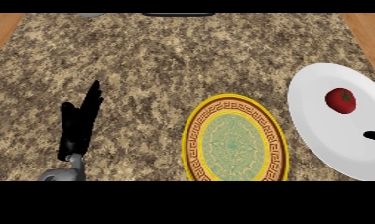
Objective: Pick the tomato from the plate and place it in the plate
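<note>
Resting open and empty-fingered, left hand well apart from tomato.

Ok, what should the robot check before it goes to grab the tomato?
1. Tomato lies on the white plate, nothing covering it: ok.
2. Patterned plate has room for the tomato: ok.
3. Left hand rests open on the counter, apart from both plates: ok.
4. Right hand near the tomato: only a dark tip shows at the right edge, ok.
5. Right hand open for the grab: cannot tell.
</note>
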`<act>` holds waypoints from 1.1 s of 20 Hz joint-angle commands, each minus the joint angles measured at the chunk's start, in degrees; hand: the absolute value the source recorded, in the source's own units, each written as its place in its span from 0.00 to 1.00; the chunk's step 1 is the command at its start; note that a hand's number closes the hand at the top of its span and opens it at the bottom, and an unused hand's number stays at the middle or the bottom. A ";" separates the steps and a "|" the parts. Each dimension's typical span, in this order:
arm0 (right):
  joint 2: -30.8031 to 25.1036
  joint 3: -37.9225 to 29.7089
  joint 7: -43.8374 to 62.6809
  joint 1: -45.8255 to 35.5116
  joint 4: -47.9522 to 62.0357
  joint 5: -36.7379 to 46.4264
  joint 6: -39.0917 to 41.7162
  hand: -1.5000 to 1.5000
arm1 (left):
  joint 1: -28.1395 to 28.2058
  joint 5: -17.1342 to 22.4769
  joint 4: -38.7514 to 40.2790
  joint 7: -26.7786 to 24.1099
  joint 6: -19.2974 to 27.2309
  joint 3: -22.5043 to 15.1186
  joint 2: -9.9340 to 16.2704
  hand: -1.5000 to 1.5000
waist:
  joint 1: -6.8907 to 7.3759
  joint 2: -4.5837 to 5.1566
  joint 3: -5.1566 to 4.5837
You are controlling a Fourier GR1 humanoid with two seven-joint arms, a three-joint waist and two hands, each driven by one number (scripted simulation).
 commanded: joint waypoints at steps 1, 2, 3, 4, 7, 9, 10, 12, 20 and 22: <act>1.21 1.88 -3.45 -0.18 3.85 2.15 -4.00 0.00 | -0.22 0.13 3.61 -2.95 -0.62 0.89 -0.36 0.50 | 0.04 0.04 0.01; -0.26 1.89 0.70 -1.59 1.72 1.13 -3.56 0.00 | 3.44 0.11 -3.14 -0.53 -0.85 -0.11 -0.24 0.50 | 0.13 -0.02 0.00; -2.18 1.17 -2.53 -1.68 5.97 2.37 -3.60 0.00 | 1.21 -1.53 -5.36 3.67 0.53 -0.96 -0.15 0.50 | 0.18 0.01 0.03; -0.69 1.27 -5.22 1.23 5.20 1.77 -3.78 0.00 | 0.39 -0.58 0.04 -1.13 0.26 0.57 -0.75 0.50 | -0.02 0.01 0.01; -4.73 0.10 -7.15 -0.51 10.20 2.10 -3.36 0.00 | -1.93 -1.59 2.73 -1.13 1.06 0.25 -1.60 0.50 | 0.00 0.07 0.02; -3.25 1.29 -7.52 -1.37 12.26 2.72 -5.49 0.00 | -4.61 0.32 3.47 0.57 -1.47 2.16 0.37 0.50 | 0.01 0.07 0.02; -5.13 0.70 -9.89 -2.34 16.42 3.36 -5.68 0.00 | -0.32 0.56 2.08 -1.68 -1.94 2.41 0.88 0.50 | 0.22 0.08 0.03; -5.15 1.57 -7.71 -2.26 15.15 3.20 -6.26 0.00 | 2.35 -0.92 -6.21 3.70 -0.67 -0.68 -0.83 0.50 | 0.22 0.00 0.03; -11.49 0.19 -16.80 -4.01 28.38 3.02 -5.30 0.00 | 1.61 -0.52 -5.87 3.40 -1.68 0.28 -0.46 0.50 | 0.29 0.06 0.06; -12.94 -0.20 -19.84 -4.45 33.58 3.55 -5.73 0.00 | 2.62 -1.26 -5.49 2.38 -1.12 -0.24 -1.05 0.50 | 0.41 0.11 0.08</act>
